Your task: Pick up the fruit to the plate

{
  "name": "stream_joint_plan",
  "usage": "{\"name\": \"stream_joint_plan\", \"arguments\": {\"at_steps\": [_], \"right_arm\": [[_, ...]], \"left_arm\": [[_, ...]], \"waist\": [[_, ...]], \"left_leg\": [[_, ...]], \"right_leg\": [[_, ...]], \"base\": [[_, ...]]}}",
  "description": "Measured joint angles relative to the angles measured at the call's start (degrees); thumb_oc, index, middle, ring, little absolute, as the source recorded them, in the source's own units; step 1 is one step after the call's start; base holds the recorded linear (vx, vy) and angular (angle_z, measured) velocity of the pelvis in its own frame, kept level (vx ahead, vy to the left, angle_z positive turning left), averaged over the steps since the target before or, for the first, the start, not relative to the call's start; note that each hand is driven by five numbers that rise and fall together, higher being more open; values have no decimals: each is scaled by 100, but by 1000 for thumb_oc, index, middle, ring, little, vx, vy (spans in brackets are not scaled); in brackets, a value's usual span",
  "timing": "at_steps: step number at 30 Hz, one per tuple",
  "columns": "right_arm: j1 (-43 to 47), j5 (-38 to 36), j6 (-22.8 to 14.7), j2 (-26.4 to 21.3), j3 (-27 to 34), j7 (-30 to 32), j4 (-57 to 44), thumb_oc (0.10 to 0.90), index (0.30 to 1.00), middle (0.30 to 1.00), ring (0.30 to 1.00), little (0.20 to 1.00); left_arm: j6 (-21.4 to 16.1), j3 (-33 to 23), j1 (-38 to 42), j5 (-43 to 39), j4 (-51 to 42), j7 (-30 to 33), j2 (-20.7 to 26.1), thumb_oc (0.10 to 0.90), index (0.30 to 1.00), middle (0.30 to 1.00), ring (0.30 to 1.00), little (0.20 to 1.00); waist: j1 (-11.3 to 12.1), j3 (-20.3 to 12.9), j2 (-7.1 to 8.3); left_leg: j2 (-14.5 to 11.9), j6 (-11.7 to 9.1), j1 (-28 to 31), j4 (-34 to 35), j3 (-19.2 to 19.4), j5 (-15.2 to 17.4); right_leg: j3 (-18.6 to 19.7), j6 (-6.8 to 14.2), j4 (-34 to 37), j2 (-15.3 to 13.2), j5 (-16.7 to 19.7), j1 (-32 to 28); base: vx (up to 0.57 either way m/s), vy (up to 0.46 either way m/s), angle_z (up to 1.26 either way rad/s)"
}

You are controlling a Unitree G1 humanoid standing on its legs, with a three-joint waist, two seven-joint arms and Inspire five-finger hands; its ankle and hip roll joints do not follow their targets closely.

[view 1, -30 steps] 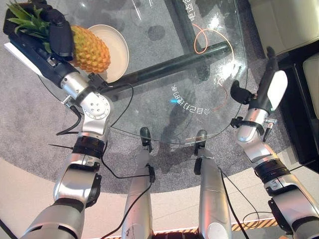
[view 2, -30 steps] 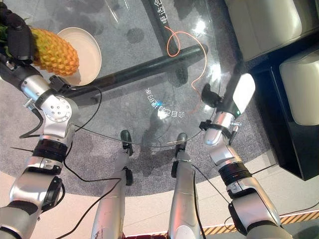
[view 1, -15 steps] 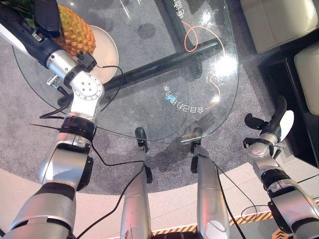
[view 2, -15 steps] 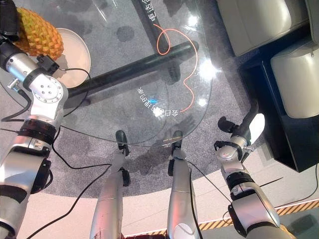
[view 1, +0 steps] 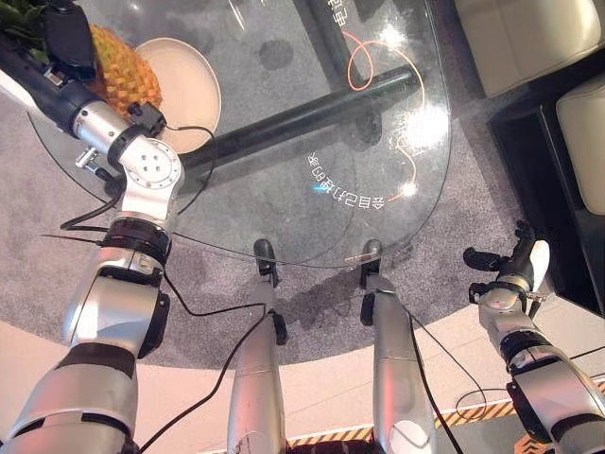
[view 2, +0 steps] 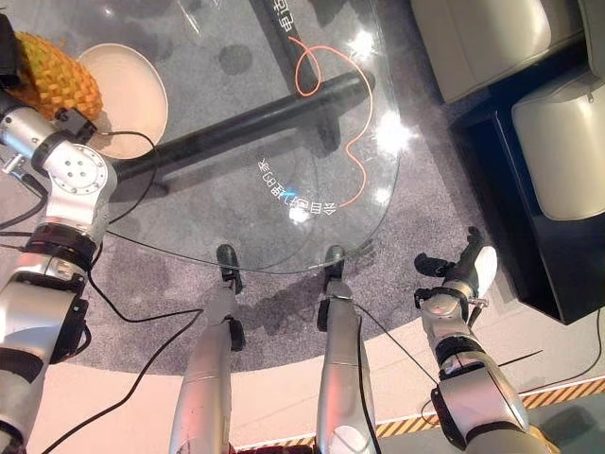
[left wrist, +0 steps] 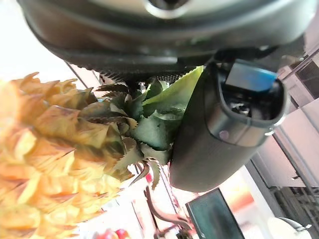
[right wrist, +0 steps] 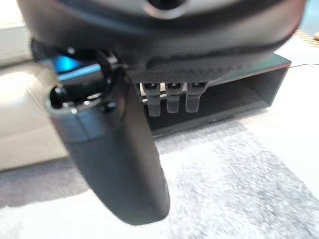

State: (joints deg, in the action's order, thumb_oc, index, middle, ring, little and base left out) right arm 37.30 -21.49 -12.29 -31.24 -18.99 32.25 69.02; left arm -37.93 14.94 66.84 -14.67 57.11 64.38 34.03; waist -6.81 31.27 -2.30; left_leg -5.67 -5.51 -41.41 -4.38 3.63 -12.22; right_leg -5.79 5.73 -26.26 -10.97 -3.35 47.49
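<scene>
1. The dark left hand (view 1: 64, 33) is at the far left of the round glass table (view 1: 284, 189), its thumb and fingers curled around the leafy green crown of a yellow-orange pineapple (view 1: 121, 80).
2. The pineapple's scaly body reaches from the hand toward a round cream plate (view 1: 194, 85) just beside it; its end overlaps the plate's near rim, though contact cannot be judged.
3. Right of the plate, a thin orange cord (view 1: 378, 71) loops across the glass.
4. The dark right hand (view 1: 523, 260) is off the table's right side, over grey carpet (right wrist: 224, 189), fingers straight and relaxed, empty, near a black low cabinet (right wrist: 239, 94).
</scene>
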Motion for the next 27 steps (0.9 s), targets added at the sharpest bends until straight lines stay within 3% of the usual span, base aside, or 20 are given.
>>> {"name": "stream_joint_plan", "arguments": {"at_steps": [18,27], "right_arm": [[-28,9,110,274,-21,-297,10,800,900,900,900,900],[-34,79,94,280,-27,-309,-37,800,900,900,900,900]], "left_arm": [[-3,-6,160,-273,589,-515,127,100,300,300,300,200],[-4,17,500,-268,589,-517,141,100,300,300,300,200]], "waist": [[-128,2,348],[-145,3,385]], "left_leg": [[-82,-23,-265,-166,-3,36],[-97,-27,-582,-291,-2,71]], "right_leg": [[27,-61,10,94,45,208],[52,-80,9,117,81,470]], "base": [[12,17,-1],[17,29,-1]]}}
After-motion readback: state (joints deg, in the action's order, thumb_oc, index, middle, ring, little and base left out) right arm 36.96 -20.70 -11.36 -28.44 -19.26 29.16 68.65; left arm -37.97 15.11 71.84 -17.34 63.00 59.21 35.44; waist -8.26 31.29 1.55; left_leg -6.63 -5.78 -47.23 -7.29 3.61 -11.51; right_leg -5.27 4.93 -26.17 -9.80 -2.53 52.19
